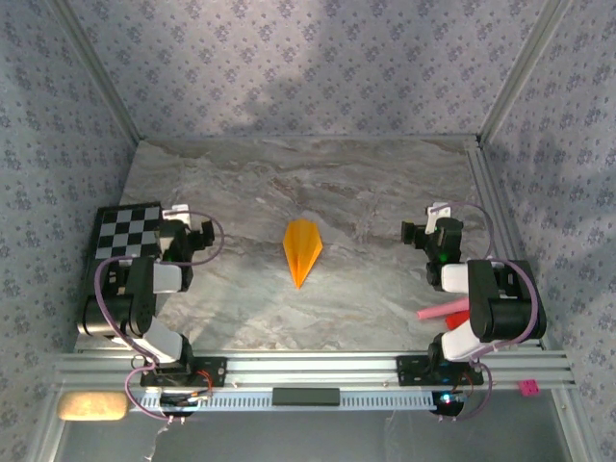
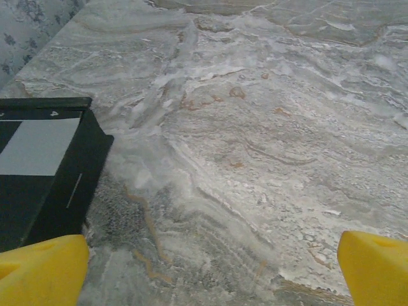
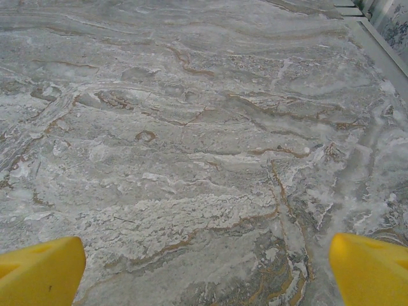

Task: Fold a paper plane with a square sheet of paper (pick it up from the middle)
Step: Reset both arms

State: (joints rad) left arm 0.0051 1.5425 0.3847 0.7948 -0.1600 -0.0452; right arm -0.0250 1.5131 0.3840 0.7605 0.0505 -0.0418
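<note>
The paper plane (image 1: 302,250) lies flat near the middle of the marbled grey counter (image 1: 289,178), an orange-yellow kite-shaped dart with a centre ridge; its narrow point is toward the near edge where the arms are bolted and its broader end faces the far wall. It sits between the two arms, well apart from both, and nothing touches it. The left claw (image 1: 195,231) hangs over the left side of the counter with its jaws spread wide and nothing between them. In its wrist view the two yellow fingers (image 2: 41,271) sit at the bottom corners of the picture with bare stone between them. Just beside it, on its left, is the black-and-white chequered board (image 1: 130,229) (from the wrist camera one dark corner of it and a grey square can be seen). The right claw (image 1: 423,228) is over the right side of the counter, likewise wide open and empty, its yellow fingertips (image 3: 370,271) far apart above bare veined stone. A pink stick (image 1: 436,312) lies on the counter near the right arm's base, partly hidden by the arm, with something small and red beside it that is too hidden to tell.
</note>
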